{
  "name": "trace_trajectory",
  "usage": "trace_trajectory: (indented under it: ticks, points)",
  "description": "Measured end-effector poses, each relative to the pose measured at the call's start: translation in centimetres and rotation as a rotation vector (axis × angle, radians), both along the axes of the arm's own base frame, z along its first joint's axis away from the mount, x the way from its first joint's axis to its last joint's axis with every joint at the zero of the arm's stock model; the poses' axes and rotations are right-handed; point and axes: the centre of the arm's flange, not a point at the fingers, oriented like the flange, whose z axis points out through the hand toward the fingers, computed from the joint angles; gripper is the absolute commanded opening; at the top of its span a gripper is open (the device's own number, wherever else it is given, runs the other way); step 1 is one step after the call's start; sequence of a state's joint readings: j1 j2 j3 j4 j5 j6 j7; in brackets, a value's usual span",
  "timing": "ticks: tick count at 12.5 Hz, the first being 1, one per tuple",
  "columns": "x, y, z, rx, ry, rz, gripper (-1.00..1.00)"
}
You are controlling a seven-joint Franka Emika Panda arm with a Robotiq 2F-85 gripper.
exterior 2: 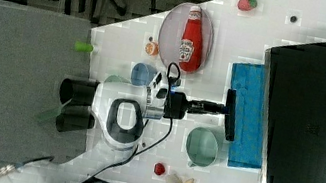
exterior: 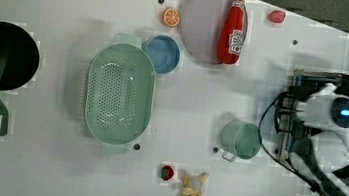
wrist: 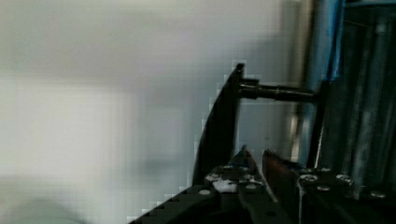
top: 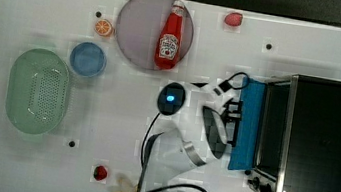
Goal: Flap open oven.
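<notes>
Wrist view puts the pincer (wrist: 254, 161) at the black bar handle (wrist: 219, 135), its fingers nearly shut in the gap between the bar and the door. Slipping off is the likely risk if the arm's pull strays from the door's swing; the light oven (top: 323, 145) might also drag across the table (top: 105, 117). Boxy and black-topped, it sits at the top view's right, blue glass door (top: 247, 124) still closed.
</notes>
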State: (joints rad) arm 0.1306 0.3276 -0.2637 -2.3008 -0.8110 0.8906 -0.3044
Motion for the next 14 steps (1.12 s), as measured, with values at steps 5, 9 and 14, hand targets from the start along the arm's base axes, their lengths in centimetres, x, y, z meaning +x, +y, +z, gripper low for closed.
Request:
trace_trajectory:
  ticks: [5,9,14]
  points:
    - [-1.7,5.5,-8.8,-0.078,0.078,0.016,-0.65]
    - [-0.5,6.1,-8.2,-0.076,0.016,-0.044,-0.65]
    - [2.4,6.1,1.0,0.146,-0.176,-0.407,-0.65]
